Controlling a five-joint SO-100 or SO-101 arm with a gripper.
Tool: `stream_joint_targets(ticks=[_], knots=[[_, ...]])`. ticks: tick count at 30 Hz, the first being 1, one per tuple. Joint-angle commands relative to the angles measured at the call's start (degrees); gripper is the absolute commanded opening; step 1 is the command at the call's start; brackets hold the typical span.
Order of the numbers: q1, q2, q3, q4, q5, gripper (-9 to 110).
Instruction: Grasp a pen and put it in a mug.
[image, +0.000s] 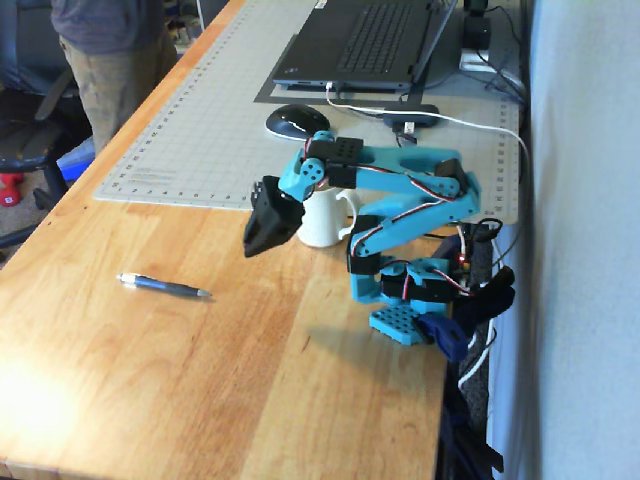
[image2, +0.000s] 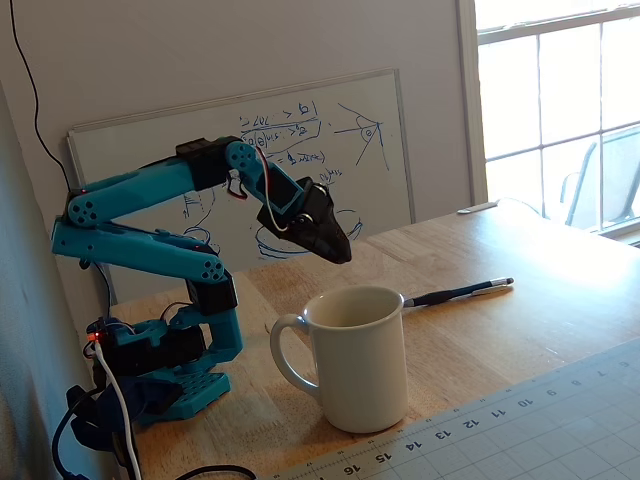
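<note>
You are looking at a task that is barely started — nothing is grasped and nothing is in the mug (image2: 358, 355). The pen (image: 163, 286) is lying flat on the bare wooden counter (image: 300, 380), well apart from the arm (image: 400, 240), its silver end pointing left and its dark tip pointing right in a fixed view (image: 163, 286). The mug is standing upright near the edge of the gridded cutting mat (image: 200, 130), just beside the arm's folded links, and it appears to be empty.

The jaws (image: 262, 234) are hanging in the air above the counter, tilted downward, holding nothing; they are looking closed or nearly so, with no gap showing between the dark fingers in either fixed view. So what is left, as I judge it, is everything: reaching out to the pen, opening, closing on it, lifting, carrying it back and dropping it in the mug.

The high side view is giving you the layout — pen to the left of the jaws, mug behind them, plus a laptop (image: 370, 40), a mouse (image: 293, 121) and a person (image: 105, 60) standing at the far end. The low view from the mat side is showing you the mug's open rim and handle, a whiteboard (image2: 300, 150) against the wall, and the pen (image2: 458, 293) beyond the mug.
</note>
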Motion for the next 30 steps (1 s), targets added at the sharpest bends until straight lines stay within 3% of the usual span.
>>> stream_joint_targets(ticks=[1, 13, 30], knots=[[0.35, -5.19, -5.98, -7.56, 12.57, 13], [0.7, -28.74, -16.87, -22.06, 38.23, 28], [0.09, -62.05, -41.04, -23.2, 39.81, 28]])
